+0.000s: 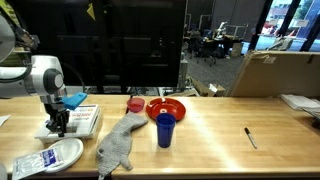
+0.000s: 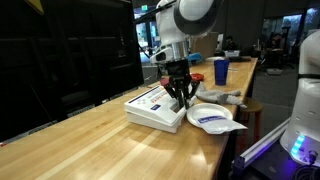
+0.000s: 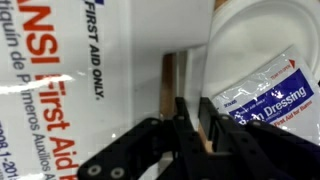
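Box (image 2: 150,106) is lying just beside the gripper (image 2: 181,100), whose jaws are standing pinched almost together, seemingly gripping something; the plate (image 2: 210,118) with its packet (image 3: 265,95) is sitting on the gripper's other side, nothing lifted.

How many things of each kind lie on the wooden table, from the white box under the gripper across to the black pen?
First aid box: 1
White plate: 1
Dressing packet: 1
Grey cloth: 1
Blue cup: 1
Red bowl: 1
Small red item: 1
Black pen: 1
Total: 8
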Controlling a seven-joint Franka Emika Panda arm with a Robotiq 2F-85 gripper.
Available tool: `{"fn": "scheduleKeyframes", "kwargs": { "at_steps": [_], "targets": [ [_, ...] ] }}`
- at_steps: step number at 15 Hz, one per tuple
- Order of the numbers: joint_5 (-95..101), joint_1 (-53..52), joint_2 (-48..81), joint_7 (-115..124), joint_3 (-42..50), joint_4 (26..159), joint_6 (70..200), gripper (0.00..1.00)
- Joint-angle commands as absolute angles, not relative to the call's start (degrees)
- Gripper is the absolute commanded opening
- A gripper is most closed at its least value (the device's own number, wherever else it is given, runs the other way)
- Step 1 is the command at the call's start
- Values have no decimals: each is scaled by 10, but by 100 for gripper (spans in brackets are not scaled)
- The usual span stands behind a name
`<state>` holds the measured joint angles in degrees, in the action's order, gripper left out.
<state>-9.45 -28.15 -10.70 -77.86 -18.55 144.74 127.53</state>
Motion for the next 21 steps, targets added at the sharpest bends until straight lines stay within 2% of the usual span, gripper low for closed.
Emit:
{"fn": "scheduleKeyframes", "kwargs": {
  "at_steps": [1,10,21],
  "targets": [
    [-87,-281,-107,-782,-195,1437,1244,5],
    [-72,-276,-113,-780,-198,1415,1197,5],
    [-76,-279,-129,-770,-201,1402,1199,5]
  ]
}}
